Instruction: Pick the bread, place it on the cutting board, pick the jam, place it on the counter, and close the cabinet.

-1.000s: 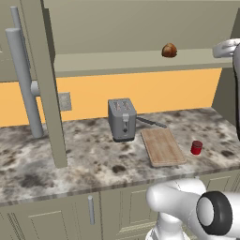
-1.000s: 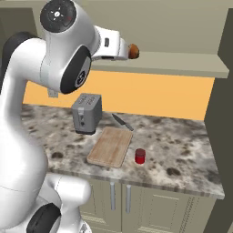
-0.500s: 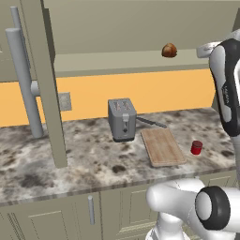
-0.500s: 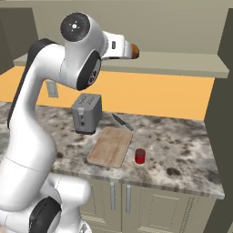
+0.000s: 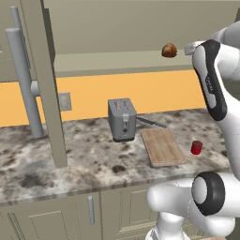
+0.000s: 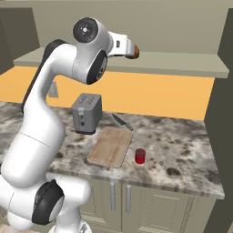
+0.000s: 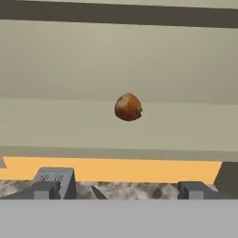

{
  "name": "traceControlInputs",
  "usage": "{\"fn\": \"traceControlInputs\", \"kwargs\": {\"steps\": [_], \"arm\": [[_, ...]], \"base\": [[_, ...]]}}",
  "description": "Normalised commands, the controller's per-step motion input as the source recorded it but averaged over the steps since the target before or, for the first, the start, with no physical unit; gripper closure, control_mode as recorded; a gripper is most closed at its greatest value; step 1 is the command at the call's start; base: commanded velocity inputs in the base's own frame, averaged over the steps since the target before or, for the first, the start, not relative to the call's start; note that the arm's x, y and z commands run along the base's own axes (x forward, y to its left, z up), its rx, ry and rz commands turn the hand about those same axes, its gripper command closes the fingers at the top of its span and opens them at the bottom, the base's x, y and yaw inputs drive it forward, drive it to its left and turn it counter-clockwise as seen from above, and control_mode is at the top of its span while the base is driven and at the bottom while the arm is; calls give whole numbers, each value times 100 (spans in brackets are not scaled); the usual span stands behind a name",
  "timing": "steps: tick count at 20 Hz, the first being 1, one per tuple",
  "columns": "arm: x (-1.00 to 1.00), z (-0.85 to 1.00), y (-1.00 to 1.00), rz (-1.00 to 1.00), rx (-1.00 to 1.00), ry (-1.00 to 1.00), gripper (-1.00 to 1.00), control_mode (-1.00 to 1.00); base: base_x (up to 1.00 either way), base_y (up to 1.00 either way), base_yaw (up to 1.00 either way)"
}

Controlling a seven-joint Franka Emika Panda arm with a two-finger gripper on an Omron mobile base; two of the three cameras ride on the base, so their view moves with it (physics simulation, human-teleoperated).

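Bread (image 7: pixel 128 107) is sitting up on the open cabinet (image 5: pixel 47 89) shelf, dead ahead of the gripper (image 7: pixel 120 189) and a bit above its fingertips in the hand view; jaws spread wide, holding nothing — looks like a straight reach forward to me.

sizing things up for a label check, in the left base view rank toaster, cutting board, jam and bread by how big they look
1. cutting board and toaster: too alike to rank
2. bread and jam: both small; the bread sits farther back, so unsure
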Motion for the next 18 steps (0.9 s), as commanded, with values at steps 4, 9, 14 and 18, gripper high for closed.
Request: {"fn": "traceControlInputs", "kwargs": {"steps": [4, 9, 14, 18], "arm": [[54, 0, 0, 0, 0, 0, -100, -100], [41, -17, 0, 0, 0, 0, -100, -100], [47, -18, 0, 0, 0, 0, -100, -100], [46, 0, -7, 0, 0, 0, -100, -100]], "base": [[0, 0, 0], [0, 0, 0], [0, 0, 0], [0, 0, 0]]}}
